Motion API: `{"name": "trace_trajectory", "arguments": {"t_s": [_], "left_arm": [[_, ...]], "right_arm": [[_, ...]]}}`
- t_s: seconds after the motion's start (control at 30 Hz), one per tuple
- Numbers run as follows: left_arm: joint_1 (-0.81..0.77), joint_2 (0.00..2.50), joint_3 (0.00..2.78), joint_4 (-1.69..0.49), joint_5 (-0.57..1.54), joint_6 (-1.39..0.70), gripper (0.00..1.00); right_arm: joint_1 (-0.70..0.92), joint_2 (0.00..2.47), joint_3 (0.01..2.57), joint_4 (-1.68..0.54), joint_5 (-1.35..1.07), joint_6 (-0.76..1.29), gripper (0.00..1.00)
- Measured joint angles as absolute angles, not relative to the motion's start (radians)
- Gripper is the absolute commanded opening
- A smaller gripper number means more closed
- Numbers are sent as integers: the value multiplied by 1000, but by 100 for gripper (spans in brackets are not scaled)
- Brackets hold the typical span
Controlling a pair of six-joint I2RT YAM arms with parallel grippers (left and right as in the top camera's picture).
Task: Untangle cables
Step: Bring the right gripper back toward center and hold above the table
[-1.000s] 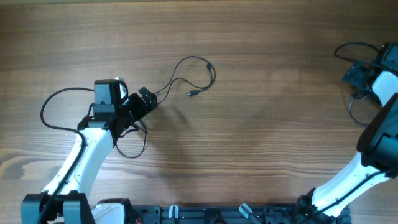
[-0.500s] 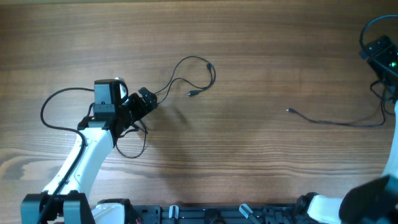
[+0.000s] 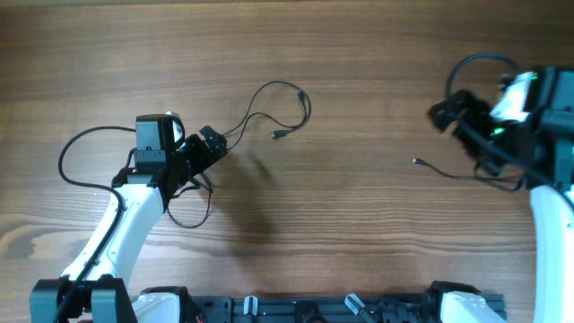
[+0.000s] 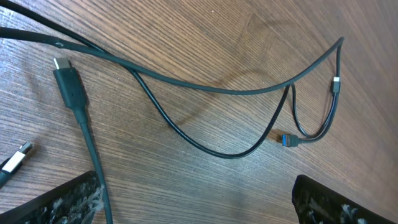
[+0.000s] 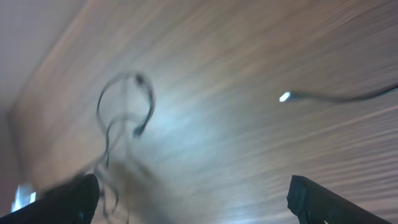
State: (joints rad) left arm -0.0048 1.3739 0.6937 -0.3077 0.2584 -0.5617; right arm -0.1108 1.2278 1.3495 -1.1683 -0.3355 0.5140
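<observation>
Lying on table (image 3: 359, 242), looped cables (image 4: 217, 91) by left pincer (image 3: 211, 144), bent cable (image 3: 448, 173) apart

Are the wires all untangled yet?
Partly, it seems. Done: one cable lies alone on the right. In hand: nothing; the left claw and right claw are both open and empty. Left: the two looped cables by the left claw appear to cross each other and need straightening.

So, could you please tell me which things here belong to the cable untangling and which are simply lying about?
Part of the job:
- looped thin black cables, left of centre
- bent thin cable, on the right

Not part of it:
- wooden table
- robot's own thicker wiring loop
- black rail at the near edge
</observation>
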Motion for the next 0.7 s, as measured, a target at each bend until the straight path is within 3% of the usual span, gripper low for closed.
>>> {"name": "trace_trajectory", "arguments": {"t_s": [0.27,0.7], "left_arm": [[-5,1374,694,-308,258,-562,100],[-5,1374,694,-308,258,-562,100]], "right_arm": [[197,1204,1349,-1192,-351,571,100],[467,1137,1349,-1191,-256,682,100]]}}
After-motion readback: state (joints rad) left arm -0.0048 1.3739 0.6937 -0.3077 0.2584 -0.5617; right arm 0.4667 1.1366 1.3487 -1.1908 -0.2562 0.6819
